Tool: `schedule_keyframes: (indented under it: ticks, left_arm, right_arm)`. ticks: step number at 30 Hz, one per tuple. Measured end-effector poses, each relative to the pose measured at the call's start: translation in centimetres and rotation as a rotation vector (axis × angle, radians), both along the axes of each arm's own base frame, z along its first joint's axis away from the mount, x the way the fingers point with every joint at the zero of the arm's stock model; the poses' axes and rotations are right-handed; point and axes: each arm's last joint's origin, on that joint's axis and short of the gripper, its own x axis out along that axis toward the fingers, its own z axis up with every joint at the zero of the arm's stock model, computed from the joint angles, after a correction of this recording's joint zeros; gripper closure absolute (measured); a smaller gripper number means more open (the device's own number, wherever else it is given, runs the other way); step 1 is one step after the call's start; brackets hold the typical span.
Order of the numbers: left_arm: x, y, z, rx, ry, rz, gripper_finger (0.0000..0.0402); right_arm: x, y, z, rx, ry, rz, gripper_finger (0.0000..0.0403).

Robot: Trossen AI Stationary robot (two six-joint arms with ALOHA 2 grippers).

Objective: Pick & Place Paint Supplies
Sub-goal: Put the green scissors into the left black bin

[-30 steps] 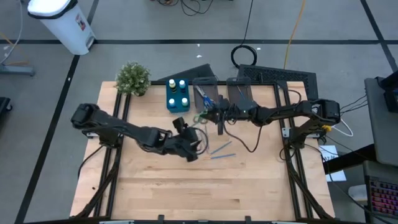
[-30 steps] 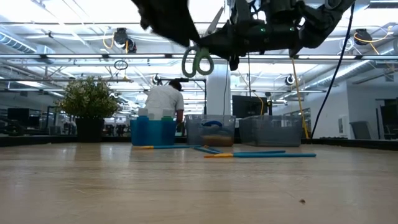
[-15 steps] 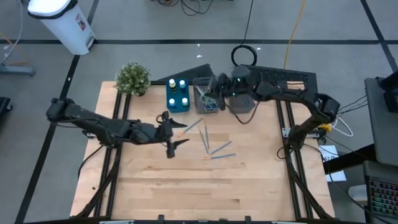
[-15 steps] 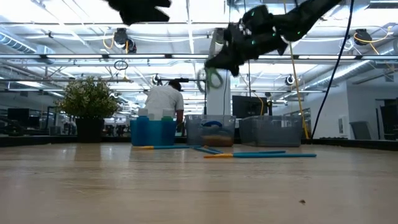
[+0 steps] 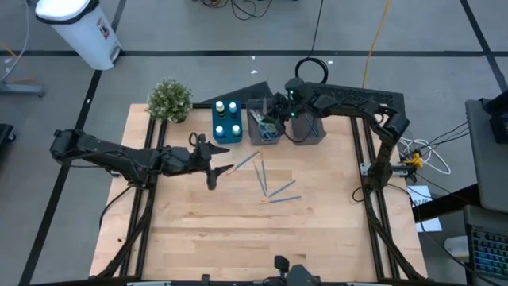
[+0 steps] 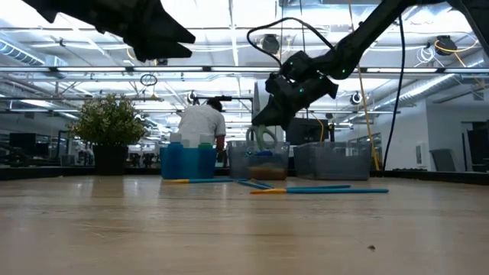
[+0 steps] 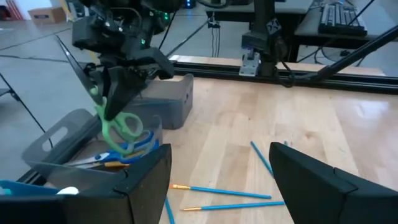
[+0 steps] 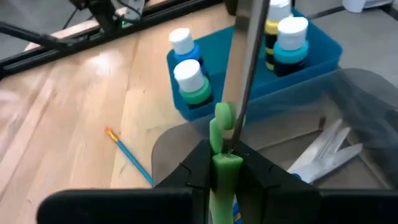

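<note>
My right gripper (image 5: 278, 111) hangs over the first grey bin (image 5: 264, 127), shut on green-handled scissors (image 7: 118, 121). Their handle loops (image 6: 263, 137) dangle just above the bin's rim, and the blades (image 7: 71, 59) point up. More scissors (image 7: 121, 149) lie inside that bin. Beside it, a blue bin (image 5: 226, 121) holds capped paint bottles (image 8: 186, 78). Thin blue brushes (image 5: 274, 189) lie flat on the wood. My left gripper (image 5: 216, 163) hovers open left of the brushes, with nothing between its fingers (image 7: 140, 186). My right gripper pinches the green handle shank (image 8: 225, 163) of the scissors between its two fingers, close to where the blades start. The fingers slant down from the table's right side. The scissors hang tilted and clear of the bin, loops low and blades high.
A second grey bin (image 5: 308, 127) stands to the right of the first. A potted plant (image 5: 169, 99) sits at the far left corner. Another brush (image 5: 246, 161) lies near my left gripper. The near half of the wooden table (image 5: 254, 238) is bare.
My right gripper has carried the green scissors from above the table's middle toward the far edge and down over the grey bin. My left gripper has drawn back toward the table's left edge, away from the brushes, still open.
</note>
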Motion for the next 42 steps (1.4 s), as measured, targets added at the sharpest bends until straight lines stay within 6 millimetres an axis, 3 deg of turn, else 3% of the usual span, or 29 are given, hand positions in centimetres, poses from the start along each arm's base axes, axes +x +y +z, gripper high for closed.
schedule_keyframes:
  ticks: [6, 13, 22, 29, 36, 42]
  left_arm:
    - [0.1, 0.3, -0.3, -0.001, 0.017, 0.002, 0.0125]
    - [0.1, 0.3, -0.3, 0.003, 0.022, 0.002, 0.0123]
    - [0.0, 0.7, -0.4, 0.003, 0.032, 0.028, 0.0128]
    - [0.0, 0.9, -0.4, -0.012, 0.029, 0.041, 0.0128]
    - [0.0, 0.9, -0.4, -0.015, 0.028, 0.042, 0.0128]
    - [0.0, 0.9, -0.4, -0.027, 0.025, 0.045, 0.0128]
  right_arm:
    - [0.1, 0.1, -0.2, 0.002, -0.002, 0.016, 0.0371]
    - [0.0, 0.7, 0.3, 0.09, -0.067, 0.168, 0.0371]
    - [0.0, 1.0, -0.4, 0.066, -0.041, 0.173, 0.0368]
    - [-0.2, 1.2, -1.5, -0.028, 0.037, 0.081, 0.0333]
    - [0.2, 2.4, -2.4, -0.12, 0.075, 0.145, 0.0284]
    - [1.5, 3.9, -2.6, -0.422, 0.199, 0.092, 0.0235]
